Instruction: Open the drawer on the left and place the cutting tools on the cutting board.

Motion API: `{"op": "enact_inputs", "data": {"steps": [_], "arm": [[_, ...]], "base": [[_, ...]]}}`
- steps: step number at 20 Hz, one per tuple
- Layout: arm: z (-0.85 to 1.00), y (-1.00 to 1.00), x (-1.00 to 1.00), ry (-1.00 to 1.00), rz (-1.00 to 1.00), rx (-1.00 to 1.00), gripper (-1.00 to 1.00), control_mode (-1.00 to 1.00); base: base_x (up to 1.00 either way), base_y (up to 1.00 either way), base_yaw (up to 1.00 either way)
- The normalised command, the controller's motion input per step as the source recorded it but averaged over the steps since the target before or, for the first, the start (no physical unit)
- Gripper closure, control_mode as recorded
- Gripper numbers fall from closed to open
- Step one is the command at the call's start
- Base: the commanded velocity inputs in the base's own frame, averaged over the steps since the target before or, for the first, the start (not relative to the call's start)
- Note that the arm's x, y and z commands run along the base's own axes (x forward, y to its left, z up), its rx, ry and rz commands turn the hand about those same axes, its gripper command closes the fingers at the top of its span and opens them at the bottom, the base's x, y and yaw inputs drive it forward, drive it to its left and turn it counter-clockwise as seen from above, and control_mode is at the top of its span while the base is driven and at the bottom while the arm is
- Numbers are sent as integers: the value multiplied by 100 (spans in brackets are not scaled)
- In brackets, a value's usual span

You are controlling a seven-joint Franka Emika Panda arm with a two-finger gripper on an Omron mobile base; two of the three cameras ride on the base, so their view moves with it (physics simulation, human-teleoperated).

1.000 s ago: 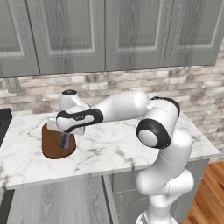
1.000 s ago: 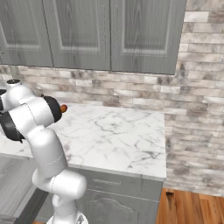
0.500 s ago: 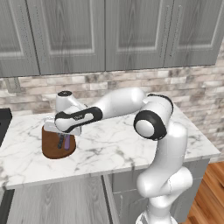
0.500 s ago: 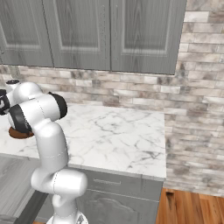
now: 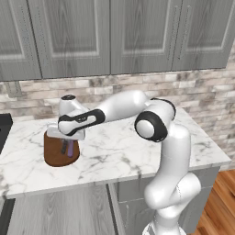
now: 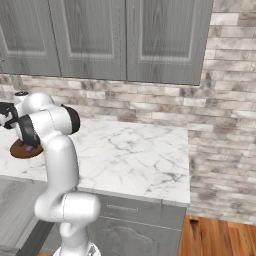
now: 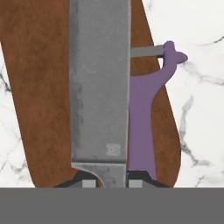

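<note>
The dark brown cutting board [image 5: 54,157] lies on the left of the marble counter, and its edge also shows behind the arm [image 6: 19,151]. My gripper [image 5: 67,140] hangs just above it, shut on the knife [image 7: 99,87] at the blade's base. The grey blade points away along the board [image 7: 41,92]. The purple peeler [image 7: 142,118] lies flat on the board right beside the blade, its head at the board's edge. Between the fingertips of the gripper [image 7: 111,181] sits the base of the blade. The grey drawer [image 5: 55,213] stands pulled out below the counter's front edge.
The marble counter [image 5: 119,151] stretches right of the board to its corner. Grey wall cabinets [image 5: 110,36] hang above a brick backsplash. A dark appliance edge [image 5: 3,126] sits at the far left. The arm's elbow [image 6: 47,125] stands well right of the board.
The elbow has swung left toward the board. The hand has stayed over the board with the knife in it and shifted slightly left.
</note>
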Motion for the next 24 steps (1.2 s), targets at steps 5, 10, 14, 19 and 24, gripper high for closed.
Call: {"op": "enact_inputs", "data": {"steps": [5, 10, 14, 19, 24], "arm": [[0, 3, 7, 0, 0, 0, -100, -100], [0, 2, 1, 0, 0, 0, -100, -100], [6, 0, 0, 1, 0, -1, -100, -100], [27, -23, -48, 0, -8, 0, -100, -100], [37, -77, -74, 0, -20, 6, -100, -100]], "base": [[0, 0, 0], [0, 0, 0], [0, 0, 0], [0, 0, 0], [0, 0, 0]]}}
